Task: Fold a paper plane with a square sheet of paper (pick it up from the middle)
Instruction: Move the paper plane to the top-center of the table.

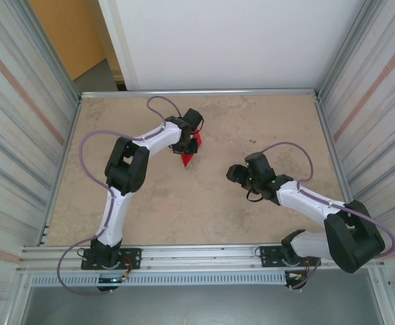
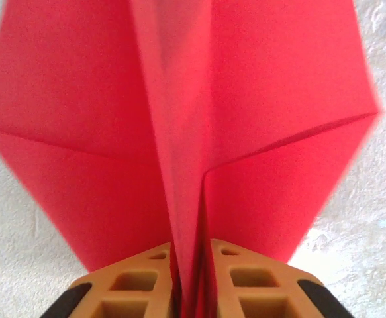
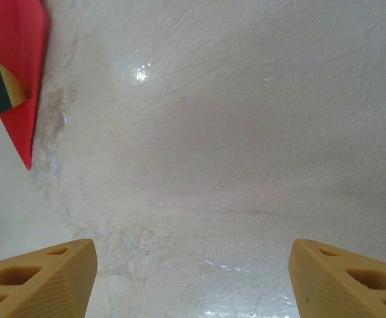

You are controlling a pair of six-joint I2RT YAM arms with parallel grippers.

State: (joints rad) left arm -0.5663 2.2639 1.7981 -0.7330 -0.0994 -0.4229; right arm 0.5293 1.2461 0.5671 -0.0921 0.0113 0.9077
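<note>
The paper plane [image 1: 189, 155] sits at the far middle of the desk [image 1: 251, 122], pinched in the left claw [image 1: 185, 142]. From the left wrist, the plane [image 2: 179, 132] is thin, bright red, unmarked paper. 1 sharp centre fold stands up between 2 flat wings, each crossed by a slanting crease. The left claw [image 2: 191, 271] is pressed together on that centre fold, and its tan fingers [image 2: 133, 288] show square recesses and black edges. In the top view the plane's pointed nose aims toward the near edge. I cannot tell whether it touches the desk.

The right claw [image 1: 236, 174] hovers well apart from the plane, over the right middle of the desk. From the right wrist, this claw [image 3: 193, 265] is spread wide and holds nothing. Its 2 tan fingers [image 3: 40, 278] have finely ribbed faces, and the red nose [image 3: 24, 99] shows at the upper left.

The desk is mottled beige with a faint sheen, framed by aluminium rails [image 1: 197, 255]. Corrugated metal walls [image 1: 14, 108] flank it, with a white panel [image 1: 231, 40] behind. Purple cables [image 1: 92, 139] loop along both white arms.
</note>
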